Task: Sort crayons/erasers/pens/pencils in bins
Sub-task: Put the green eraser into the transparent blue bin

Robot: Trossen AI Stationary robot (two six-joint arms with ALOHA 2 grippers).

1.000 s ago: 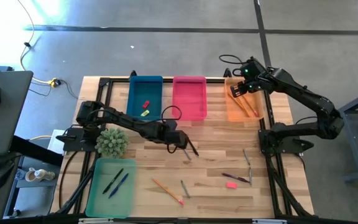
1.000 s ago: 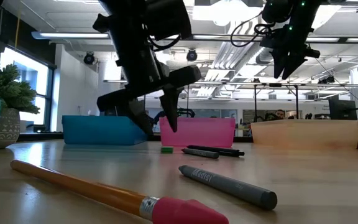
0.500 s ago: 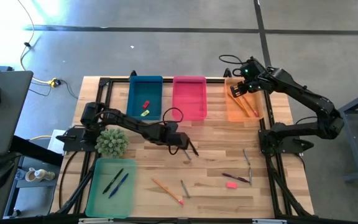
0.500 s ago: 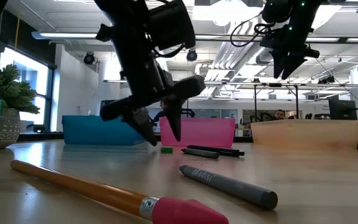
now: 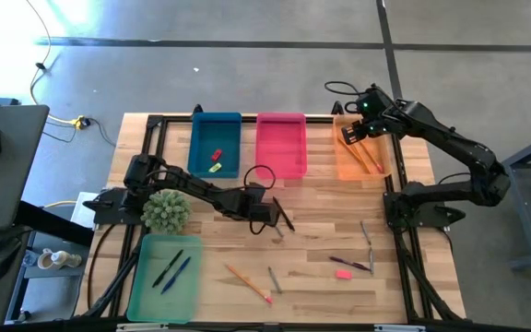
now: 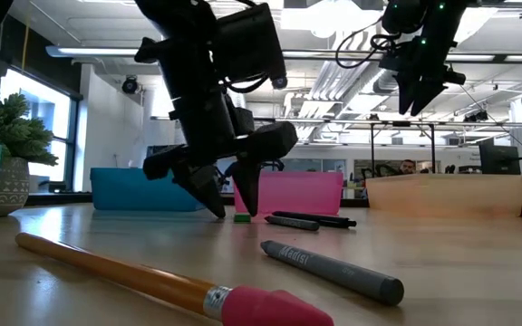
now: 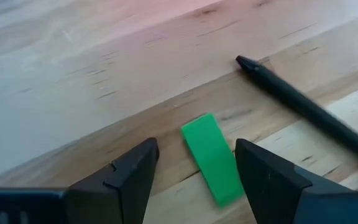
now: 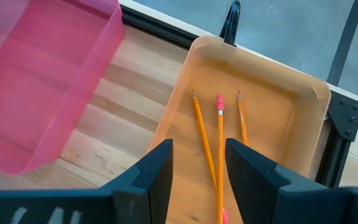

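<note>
Green eraser point(image 7: 211, 158): hidden under the left arm in the high view.
Pen point(image 7: 309, 112): far end cut by the left wrist picture's edge (blurred there too).
Pencil point(image 6: 166, 282): eraser tip cut off at the low view's bottom.
Orange bin point(image 8: 272, 130): far left side partly hidden behind the right jaws in the high view.

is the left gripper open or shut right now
Open. In the left wrist view the left gripper has its fingers spread apart on either side of the green eraser, which lies flat on the table, not yet clamped.
</note>
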